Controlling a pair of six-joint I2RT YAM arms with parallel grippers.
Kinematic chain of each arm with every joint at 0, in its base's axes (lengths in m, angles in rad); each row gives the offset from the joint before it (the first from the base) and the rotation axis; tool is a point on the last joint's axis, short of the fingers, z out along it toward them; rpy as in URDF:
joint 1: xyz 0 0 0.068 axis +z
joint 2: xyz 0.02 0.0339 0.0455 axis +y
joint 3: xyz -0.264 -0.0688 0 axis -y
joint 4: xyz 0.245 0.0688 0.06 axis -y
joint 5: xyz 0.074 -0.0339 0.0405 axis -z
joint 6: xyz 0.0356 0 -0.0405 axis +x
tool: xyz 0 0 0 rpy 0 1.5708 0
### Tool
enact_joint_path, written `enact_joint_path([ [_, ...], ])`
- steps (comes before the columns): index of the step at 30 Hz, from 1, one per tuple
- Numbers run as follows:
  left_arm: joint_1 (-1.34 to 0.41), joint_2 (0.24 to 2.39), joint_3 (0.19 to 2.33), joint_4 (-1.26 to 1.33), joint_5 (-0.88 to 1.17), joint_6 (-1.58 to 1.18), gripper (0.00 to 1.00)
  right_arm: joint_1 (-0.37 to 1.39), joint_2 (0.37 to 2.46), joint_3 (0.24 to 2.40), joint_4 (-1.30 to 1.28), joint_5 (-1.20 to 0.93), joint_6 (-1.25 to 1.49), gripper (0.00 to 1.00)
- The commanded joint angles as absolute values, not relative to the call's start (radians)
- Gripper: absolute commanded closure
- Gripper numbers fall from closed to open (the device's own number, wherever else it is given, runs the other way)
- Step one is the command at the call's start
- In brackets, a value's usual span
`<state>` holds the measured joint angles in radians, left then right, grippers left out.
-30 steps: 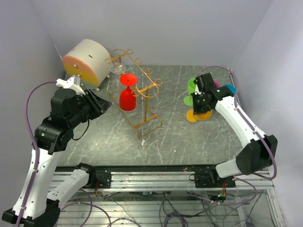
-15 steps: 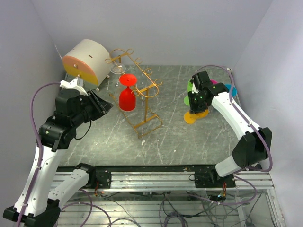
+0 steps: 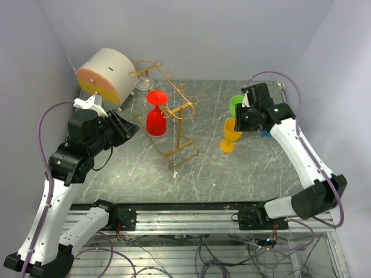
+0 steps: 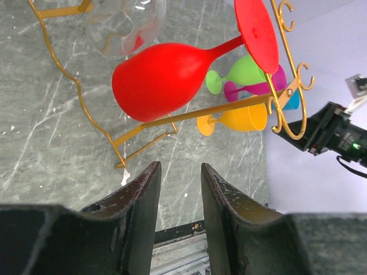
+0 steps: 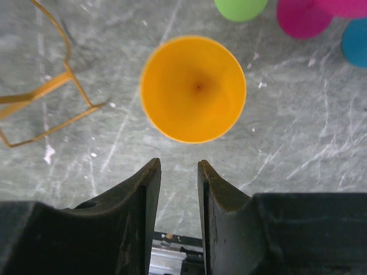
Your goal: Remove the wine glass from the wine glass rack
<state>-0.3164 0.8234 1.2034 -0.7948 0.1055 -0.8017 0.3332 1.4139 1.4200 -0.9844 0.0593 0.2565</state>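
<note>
A red wine glass [image 3: 155, 120] hangs upside down by its base on the gold wire rack [image 3: 181, 109]. A clear glass [image 3: 143, 86] hangs at the rack's far end. In the left wrist view the red glass [image 4: 160, 74] lies across the rack rails [image 4: 229, 109], well ahead of my left gripper [image 4: 179, 172]. My left gripper [image 3: 128, 128] is open and empty, left of the rack. My right gripper [image 3: 243, 121] is open and empty above an upright orange glass [image 3: 229, 134], which shows from above in the right wrist view [image 5: 193, 89], ahead of the gripper [image 5: 179, 166].
A round white-and-orange drawer box [image 3: 104, 75] stands at the back left. A green glass [image 3: 236, 104] stands by the right arm, with magenta [image 5: 303, 16] and blue [image 5: 355, 41] glasses beside it. A rack leg [image 5: 46, 91] reaches towards the orange glass.
The right gripper has let go of the orange glass and drawn up. The glass now stands upright on the table. The left arm has hardly moved.
</note>
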Motion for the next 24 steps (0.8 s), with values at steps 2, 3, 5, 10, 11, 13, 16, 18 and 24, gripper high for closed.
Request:
enact_joint_path([
  [2, -0.321, 0.778, 1.175, -0.689, 0.102, -0.845, 0.55, 0.332, 1.256, 1.467, -0.895, -0.05, 0.266, 0.67],
  [3, -0.321, 0.77, 1.166, -0.663, 0.099, -0.86, 0.55, 0.332, 1.223, 1.459, -0.87, -0.088, 0.267, 0.67],
  [5, -0.32, 0.75, 1.143, -0.611, 0.089, -0.898, 0.54, 0.331, 1.164, 1.435, -0.815, -0.166, 0.273, 0.67],
  [10, -0.321, 0.746, 1.094, -0.457, 0.081, -1.005, 0.53, 0.331, 1.067, 1.386, -0.731, -0.292, 0.307, 0.67],
  [11, -0.32, 0.761, 1.092, -0.434, 0.082, -1.018, 0.53, 0.334, 1.053, 1.379, -0.722, -0.298, 0.309, 0.67],
  [13, -0.321, 0.805, 1.106, -0.408, 0.085, -1.029, 0.53, 0.333, 1.028, 1.371, -0.709, -0.299, 0.31, 0.67],
  [16, -0.321, 0.885, 1.151, -0.38, 0.094, -1.025, 0.53, 0.332, 1.0, 1.358, -0.695, -0.304, 0.311, 0.67],
  [18, -0.321, 0.934, 1.173, -0.355, 0.107, -1.028, 0.54, 0.333, 0.99, 1.351, -0.693, -0.308, 0.31, 0.67],
  [24, -0.321, 1.013, 1.203, -0.294, 0.106, -1.035, 0.54, 0.332, 0.964, 1.318, -0.681, -0.313, 0.305, 0.67],
])
